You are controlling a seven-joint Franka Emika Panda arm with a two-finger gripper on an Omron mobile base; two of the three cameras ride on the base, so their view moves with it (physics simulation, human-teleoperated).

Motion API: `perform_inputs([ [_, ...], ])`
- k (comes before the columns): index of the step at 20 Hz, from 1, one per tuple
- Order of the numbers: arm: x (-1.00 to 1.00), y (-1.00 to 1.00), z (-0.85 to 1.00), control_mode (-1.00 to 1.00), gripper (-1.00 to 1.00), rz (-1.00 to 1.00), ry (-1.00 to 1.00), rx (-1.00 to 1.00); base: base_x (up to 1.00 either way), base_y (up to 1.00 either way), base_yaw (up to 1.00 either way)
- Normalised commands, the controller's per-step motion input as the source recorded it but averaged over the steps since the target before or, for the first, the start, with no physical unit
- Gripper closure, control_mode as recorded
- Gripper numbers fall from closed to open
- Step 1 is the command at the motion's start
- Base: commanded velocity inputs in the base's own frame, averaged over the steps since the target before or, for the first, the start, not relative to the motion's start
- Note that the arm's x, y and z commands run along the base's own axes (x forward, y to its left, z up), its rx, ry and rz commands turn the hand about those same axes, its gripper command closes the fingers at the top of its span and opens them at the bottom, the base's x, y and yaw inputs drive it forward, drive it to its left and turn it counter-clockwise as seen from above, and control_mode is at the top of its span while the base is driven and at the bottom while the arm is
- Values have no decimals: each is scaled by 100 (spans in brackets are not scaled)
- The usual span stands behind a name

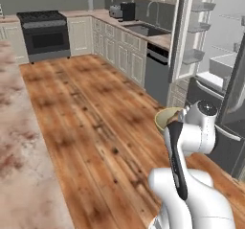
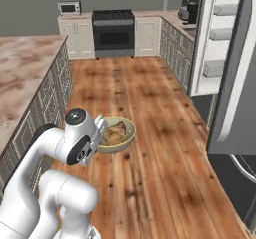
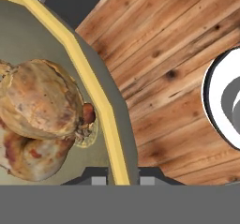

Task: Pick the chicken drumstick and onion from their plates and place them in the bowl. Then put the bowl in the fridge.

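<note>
The bowl (image 2: 118, 133) sits mid-frame in the right base view, held up above the wood floor (image 2: 165, 148) at the end of the white arm, with two golden-brown lumps inside it. In the left base view the bowl (image 1: 165, 118) peeks out at centre right, partly behind the arm's wrist. In the hand view the end effector (image 3: 123, 180) is closed on the bowl's yellow rim at the bottom centre, one finger tip on each side of the wall. In that view the onion (image 3: 40, 99), roundish with a dark stub end, fills the left middle of the bowl, lying on top of and touching the chicken drumstick (image 3: 33, 157) at lower left; the drumstick's thin end is not visible. The fridge (image 2: 232, 78) stands along the right edge of the right base view with its door open and white door bins showing; in the left base view the fridge (image 1: 215, 55) is at upper right, white inside with shelves. A stove (image 2: 113, 30) is at top centre of the right base view, and a marbled bench (image 2: 22, 68) runs along the left side.
</note>
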Motion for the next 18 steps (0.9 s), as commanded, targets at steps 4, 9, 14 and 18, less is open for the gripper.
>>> perform_inputs([
  [4,0,0,0,100,100,0,0,0,93,0,-1],
  [9,0,0,0,100,100,0,0,0,81,0,-16],
  [14,0,0,0,100,100,0,0,0,58,4,-40],
  [18,0,0,0,100,100,0,0,0,40,7,-58],
])
